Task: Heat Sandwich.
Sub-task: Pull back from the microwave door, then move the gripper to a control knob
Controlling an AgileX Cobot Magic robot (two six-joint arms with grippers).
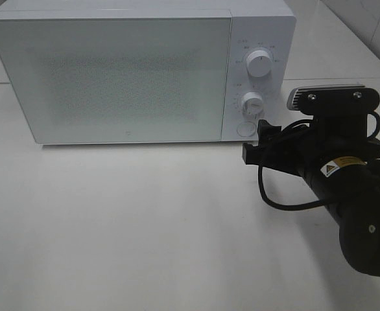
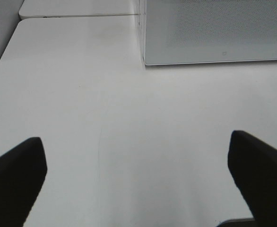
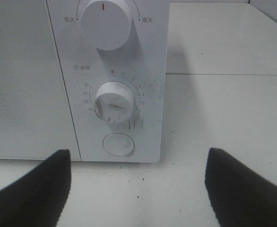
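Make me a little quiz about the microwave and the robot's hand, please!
1. True or false: the microwave door stands open.
2. What does the right hand face? A) the control panel, B) a cup, C) a drawer.
3. Fill in: above the round button sit ___ knobs.
Key: 1 false, it is shut. 2 A. 3 two, the upper knob and the timer knob.
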